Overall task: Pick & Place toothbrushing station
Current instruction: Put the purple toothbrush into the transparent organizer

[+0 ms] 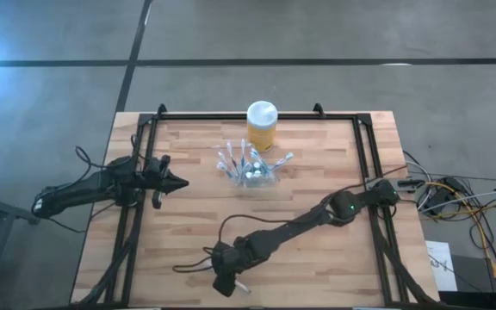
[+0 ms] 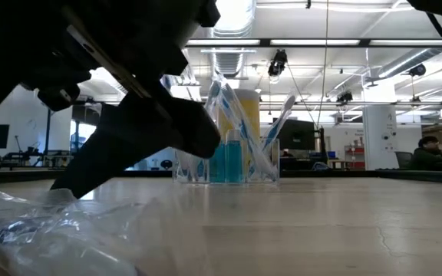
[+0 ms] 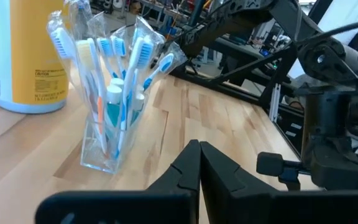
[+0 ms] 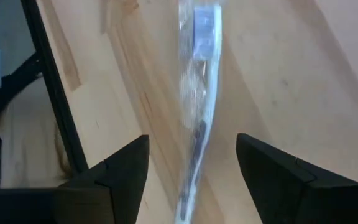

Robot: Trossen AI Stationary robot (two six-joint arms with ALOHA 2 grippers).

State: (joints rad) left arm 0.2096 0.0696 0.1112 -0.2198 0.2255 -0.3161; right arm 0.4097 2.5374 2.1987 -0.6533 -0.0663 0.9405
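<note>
The see-through holder (image 1: 252, 172) stands on its base on the far middle of the table. It holds several wrapped blue and white toothbrushes and white-capped tubes, and also shows in the left wrist view (image 3: 114, 106) and the low view (image 2: 229, 157). One toothbrush in a clear wrapper (image 4: 197, 93) lies flat on the table near the front edge (image 1: 244, 288). My right gripper (image 4: 191, 149) is open just above it, one finger on either side, pointing down. My left gripper (image 3: 199, 155) is shut and empty at the table's left (image 1: 175, 182), pointing toward the holder.
A taller yellow jar with a white lid (image 1: 262, 125) stands just behind the holder at the far edge. A black frame (image 1: 136, 207) runs along the table's left, right and far sides. A rail of it (image 4: 55, 93) lies close to my right gripper.
</note>
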